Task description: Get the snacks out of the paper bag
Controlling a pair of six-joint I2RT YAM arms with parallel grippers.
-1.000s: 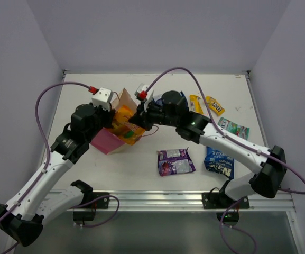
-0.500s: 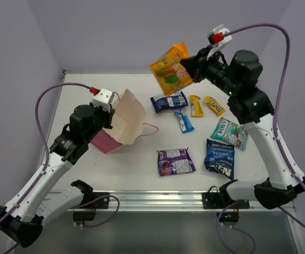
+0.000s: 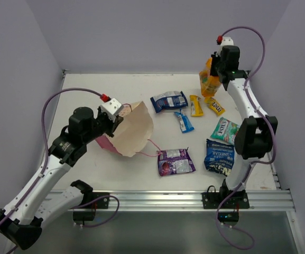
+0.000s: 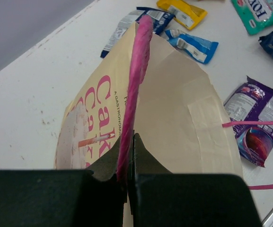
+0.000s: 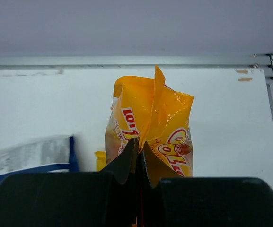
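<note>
The paper bag lies tipped at centre left, mouth toward the right; in the left wrist view its cream inside shows. My left gripper is shut on one of the bag's pink string handles. My right gripper is shut on an orange pouch and holds it above the far right of the table; the pouch hangs beyond the jaws in the right wrist view. Other snacks lie flat: a blue wrapper, a small blue bar, a yellow bar, a yellow wrapper, a teal-green pouch, a dark blue pouch and a purple pouch.
The bag's other pink string handle trails on the table toward the purple pouch. Lilac walls close in the back and both sides. A metal rail runs along the near edge. Purple cables loop above both arms.
My right gripper pulled the orange pouch out of the bag, lifted it and carried it to the far right. My left gripper tipped the bag further toward the right.
</note>
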